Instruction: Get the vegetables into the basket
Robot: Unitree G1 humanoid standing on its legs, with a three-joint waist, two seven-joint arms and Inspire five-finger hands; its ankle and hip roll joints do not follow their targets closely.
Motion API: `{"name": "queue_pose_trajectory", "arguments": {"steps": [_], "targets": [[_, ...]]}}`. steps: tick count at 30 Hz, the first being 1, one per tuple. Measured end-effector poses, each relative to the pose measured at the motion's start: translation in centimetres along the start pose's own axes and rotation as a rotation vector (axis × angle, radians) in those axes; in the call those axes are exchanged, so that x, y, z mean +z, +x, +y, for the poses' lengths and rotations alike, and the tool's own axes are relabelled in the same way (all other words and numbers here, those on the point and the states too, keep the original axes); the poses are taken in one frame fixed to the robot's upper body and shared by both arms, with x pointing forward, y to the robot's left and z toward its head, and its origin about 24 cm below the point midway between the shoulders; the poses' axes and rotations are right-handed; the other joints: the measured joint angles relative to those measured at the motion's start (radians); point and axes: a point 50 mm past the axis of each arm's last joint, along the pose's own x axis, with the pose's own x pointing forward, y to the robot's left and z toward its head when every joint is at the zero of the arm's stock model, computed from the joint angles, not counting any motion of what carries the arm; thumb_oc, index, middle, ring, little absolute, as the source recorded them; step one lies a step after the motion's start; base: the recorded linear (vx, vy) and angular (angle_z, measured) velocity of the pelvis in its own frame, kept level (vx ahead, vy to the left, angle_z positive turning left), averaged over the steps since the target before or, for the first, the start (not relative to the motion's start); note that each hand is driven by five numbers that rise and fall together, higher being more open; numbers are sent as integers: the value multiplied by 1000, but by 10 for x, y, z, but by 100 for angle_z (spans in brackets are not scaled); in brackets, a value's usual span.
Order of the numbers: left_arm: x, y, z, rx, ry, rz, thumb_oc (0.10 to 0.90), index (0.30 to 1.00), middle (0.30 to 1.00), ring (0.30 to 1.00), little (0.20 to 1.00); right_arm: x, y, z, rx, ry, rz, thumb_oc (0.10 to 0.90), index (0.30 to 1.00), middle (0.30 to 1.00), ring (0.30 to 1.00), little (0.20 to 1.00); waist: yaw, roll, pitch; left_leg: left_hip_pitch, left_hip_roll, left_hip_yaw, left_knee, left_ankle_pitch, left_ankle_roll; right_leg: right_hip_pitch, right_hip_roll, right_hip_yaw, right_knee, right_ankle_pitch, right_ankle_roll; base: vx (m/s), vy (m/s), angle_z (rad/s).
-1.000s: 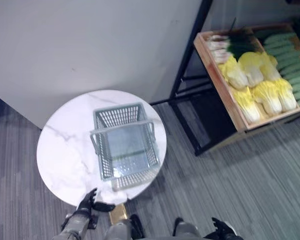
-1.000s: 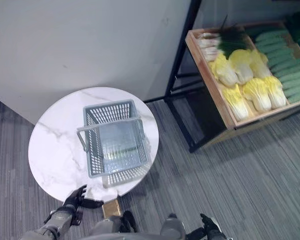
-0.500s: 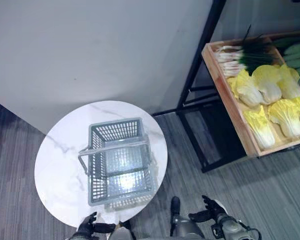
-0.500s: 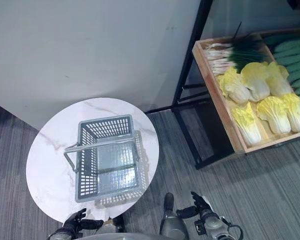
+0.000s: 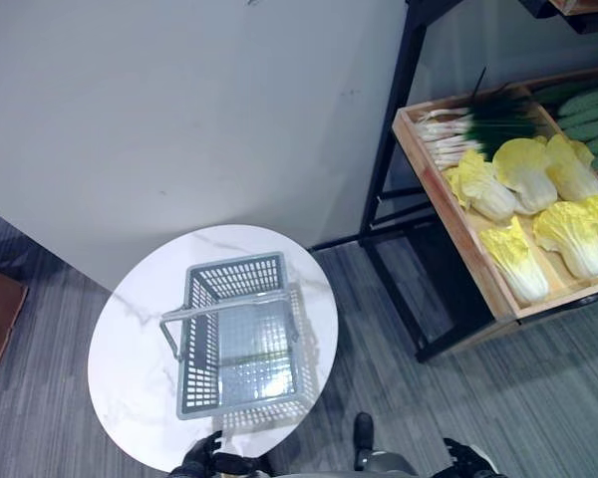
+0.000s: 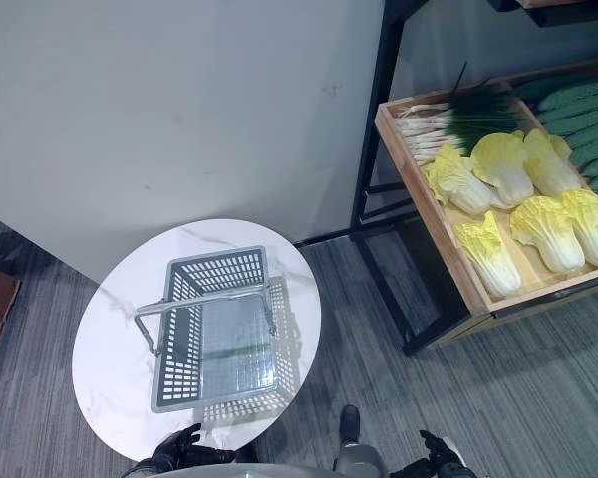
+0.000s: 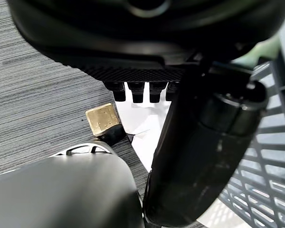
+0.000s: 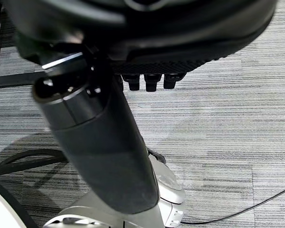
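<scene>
Basket on the table, vegetables off to your right
You have the basket (image 5: 241,335) on the round table (image 5: 130,339); the crate (image 6: 419,204) of cabbages (image 6: 498,204) sits on the rack (image 5: 399,179) further right

both hands are black: the left hand (image 7: 190,123) has a thick, glossy, rounded thumb and a row of short stubby fingertips (image 7: 135,92) under a finely dotted palm pad. the right hand (image 8: 114,133) looks the same, with its fingertips (image 8: 152,81) to the upper right of the thumb.
</scene>
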Motion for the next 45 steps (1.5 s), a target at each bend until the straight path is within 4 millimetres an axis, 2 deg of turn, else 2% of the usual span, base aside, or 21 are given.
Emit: {"name": "queue_pose_trajectory", "arguments": {"steps": [5,8,9,10,11,13,14,15,16,18,20,25,27,28,30,31,33,34,37,45], "targets": [[-1,0,1,2,14,3,900,1000,1000,1000,1000,-4,-1,-3,-19,35,15,900,1000,1000,1000,1000,0,-9,-5,5,-8,2,2,1,-2,3,-6,3,0,2,1,0,0,0],[1,0,9,20,41,3,900,1000,1000,1000,1000,-8,-1,-8,-36,56,41,900,1000,1000,1000,1000,0,-28,-16,8,-8,3,2,1,-1,4,-7,4,0,5,-2,0,0,0],[2,0,18,41,70,8,900,1000,1000,1000,1000,-3,-1,-22,-84,91,37,900,1000,1000,1000,1000,-4,-43,-25,17,-9,6,2,-1,1,12,-7,7,0,5,-3,8,30,-6],[3,0,22,46,91,11,900,1000,1000,1000,1000,2,-1,-39,-118,71,28,900,1000,1000,1000,1000,-7,-47,-26,23,-12,11,2,-3,3,15,-9,11,0,5,-2,-1,31,-14],[5,-1,30,68,97,8,900,1000,1000,1000,1000,20,-7,-81,-233,23,-41,900,1000,1000,1000,1000,-20,-48,-27,27,-21,22,1,-8,6,15,-17,22,0,5,10,-27,35,-17],[5,-2,39,97,103,9,900,1000,1000,1000,1000,40,-15,-115,-353,13,-126,900,1000,1000,1000,1000,-28,-52,-30,31,-25,32,0,-10,8,16,-21,30,0,7,15,-32,42,-16],[5,-3,44,110,103,5,900,1000,1000,1000,1000,64,-23,-135,-407,-56,-203,900,1000,1000,1000,1000,-33,-55,-31,31,-27,39,-2,-12,7,8,-21,40,0,8,18,-28,56,-23],[2,-3,42,108,102,5,900,1000,1000,1000,1000,99,-37,-152,-459,-146,-346,900,1000,1000,1000,1000,-37,-56,-30,31,-30,48,-5,-11,6,1,-22,50,0,14,19,-23,59,-21],[-3,-4,36,94,77,-4,900,1000,1000,1000,1000,137,-63,-152,-482,-332,-537,900,1000,1000,1000,1000,-50,-49,-28,40,-32,50,-16,-6,5,2,-22,51,0,15,19,-25,42,-12],[-8,-5,30,81,60,0,900,1000,1000,1000,1000,179,-91,-137,-487,-451,-779,900,1000,1000,1000,1000,-57,-52,-26,44,-30,51,-19,-4,4,6,-20,51,0,15,19,0,0,0],[-6,-4,24,61,69,-5,900,1000,1000,1000,1000,200,-103,-127,-485,-493,-915,900,1000,1000,1000,1000,-46,-61,-28,43,-30,50,-19,-3,4,7,-20,48,0,15,19,3,0,6],[-6,-4,18,47,64,-5,900,1000,1000,1000,1000,235,-122,-110,-475,-523,-1075,900,1000,1000,1000,1000,1,-59,-26,38,-33,41,-19,-2,5,8,-25,38,0,15,20,-4,0,7],[-6,-4,17,46,65,-5,900,1000,1000,1000,1000,249,-130,-99,-448,-553,-1140,900,1000,1000,1000,1000,4,-58,-26,35,-33,34,-19,0,7,9,-26,30,0,18,15,-12,1,9],[-5,-3,17,44,75,-8,900,1000,1000,1000,1000,265,-139,-85,-402,-603,-1209,900,1000,1000,1000,1000,7,-57,-21,32,-33,30,-19,0,8,9,-27,25,0,18,15,-7,5,11],[-4,-3,17,41,82,-13,900,1000,1000,1000,1000,286,-153,-58,-316,-678,-1313,900,1000,1000,1000,1000,31,-54,-17,29,-32,27,-19,1,9,10,-27,19,0,18,15,-25,10,8],[-2,-3,16,39,82,-19,900,1000,1000,1000,1000,303,-163,-37,-252,-729,-1390,900,1000,1000,1000,1000,36,-50,-13,25,-32,21,-19,1,8,9,-27,15,0,18,15,-49,12,14],[7,-1,16,41,82,-54,900,1000,1000,1000,1000,332,-183,-7,-169,-776,-1510,900,1000,1000,1000,1000,68,-45,17,10,-35,0,-16,8,13,6,-33,-5,0,18,15,-69,10,32],[18,1,16,40,84,-81,900,1000,1000,1000,1000,344,-193,-1,-149,-794,-1548,900,1000,1000,1000,1000,97,-47,40,-2,-38,-11,-16,13,15,1,-36,-15,0,19,14,-106,14,29],[22,1,20,54,68,-98,900,1000,1000,1000,1000,356,-194,5,-142,-796,-1548,900,1000,1000,1000,1000,106,-54,64,-14,-41,-22,-13,14,16,-3,-41,-26,0,19,14,-55,8,14],[30,1,24,77,62,-120,900,1000,1000,1000,1000,355,-178,5,-115,-780,-1464,900,1000,1000,1000,1000,107,-62,93,-33,-39,-29,-13,14,17,-15,-41,-35,0,19,14,-12,4,3]]}}
